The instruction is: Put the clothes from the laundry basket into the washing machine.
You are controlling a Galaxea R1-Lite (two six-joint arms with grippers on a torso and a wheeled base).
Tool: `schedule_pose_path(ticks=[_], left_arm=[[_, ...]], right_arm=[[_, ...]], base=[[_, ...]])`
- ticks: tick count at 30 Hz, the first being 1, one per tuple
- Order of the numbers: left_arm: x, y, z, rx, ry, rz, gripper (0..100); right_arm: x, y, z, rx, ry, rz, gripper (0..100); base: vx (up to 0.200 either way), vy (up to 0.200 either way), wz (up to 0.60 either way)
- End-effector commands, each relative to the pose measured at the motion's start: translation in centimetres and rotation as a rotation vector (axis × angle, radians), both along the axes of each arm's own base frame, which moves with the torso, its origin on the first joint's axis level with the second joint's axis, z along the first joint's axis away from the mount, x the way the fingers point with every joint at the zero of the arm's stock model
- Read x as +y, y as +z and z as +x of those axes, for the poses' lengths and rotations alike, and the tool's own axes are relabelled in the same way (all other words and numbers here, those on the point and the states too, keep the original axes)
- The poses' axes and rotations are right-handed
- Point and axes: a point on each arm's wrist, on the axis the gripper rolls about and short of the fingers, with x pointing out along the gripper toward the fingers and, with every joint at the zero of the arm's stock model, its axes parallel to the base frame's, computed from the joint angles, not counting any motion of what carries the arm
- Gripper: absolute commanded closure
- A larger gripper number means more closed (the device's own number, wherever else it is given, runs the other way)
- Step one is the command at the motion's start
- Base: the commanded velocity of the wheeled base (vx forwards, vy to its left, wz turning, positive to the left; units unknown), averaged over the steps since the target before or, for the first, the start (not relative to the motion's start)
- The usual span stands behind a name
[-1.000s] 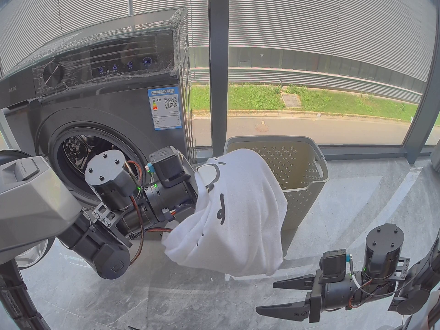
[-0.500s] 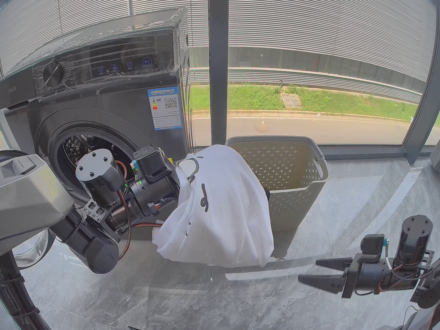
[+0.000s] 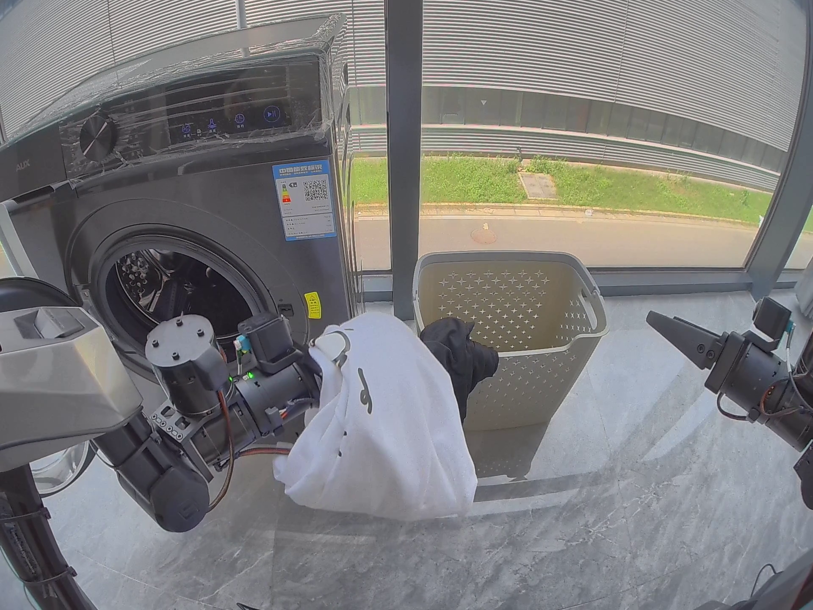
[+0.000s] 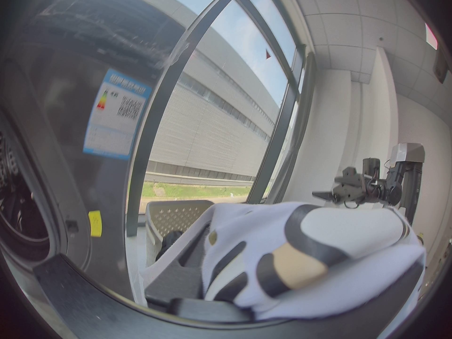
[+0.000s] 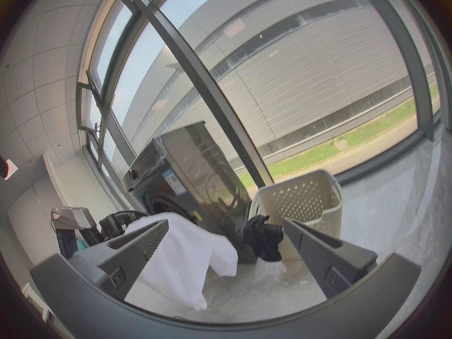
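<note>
A white garment with black markings hangs from my left gripper, which is shut on it between the washing machine and the laundry basket. The cloth covers the gripper's fingers. The machine's round drum opening stands open just behind the left wrist. A black garment drapes over the basket's near-left rim. My right gripper hovers open at the far right, above the floor beside the basket, with nothing between its fingers.
The grey marble floor spreads in front of the basket and to its right. A dark window post rises between machine and basket, with glass behind. The machine's door hangs open at lower left.
My left arm has carried the white garment down and left, away from the basket, uncovering the black garment on the rim. My right arm has swung up and to the right.
</note>
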Motion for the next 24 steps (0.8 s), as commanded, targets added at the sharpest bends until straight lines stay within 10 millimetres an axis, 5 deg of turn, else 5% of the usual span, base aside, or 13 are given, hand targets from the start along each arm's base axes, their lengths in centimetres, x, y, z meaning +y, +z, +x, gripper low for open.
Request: schedule_pose_path(ticks=[1,24], left_arm=[[0.5,-1.4,-1.9,0.08,0.0,0.036,100],[2.3,-1.2,-3.7,0.121,0.085,0.039,100]], right_arm=[[-0.7,0.8,-1.0,-0.044,-0.025,0.01,0],[-0.7,-0.2,-2.2,-0.009,-0.011,-0.001,0]], base=[[0.0,0.0,0.0],[0.0,0.0,0.0]])
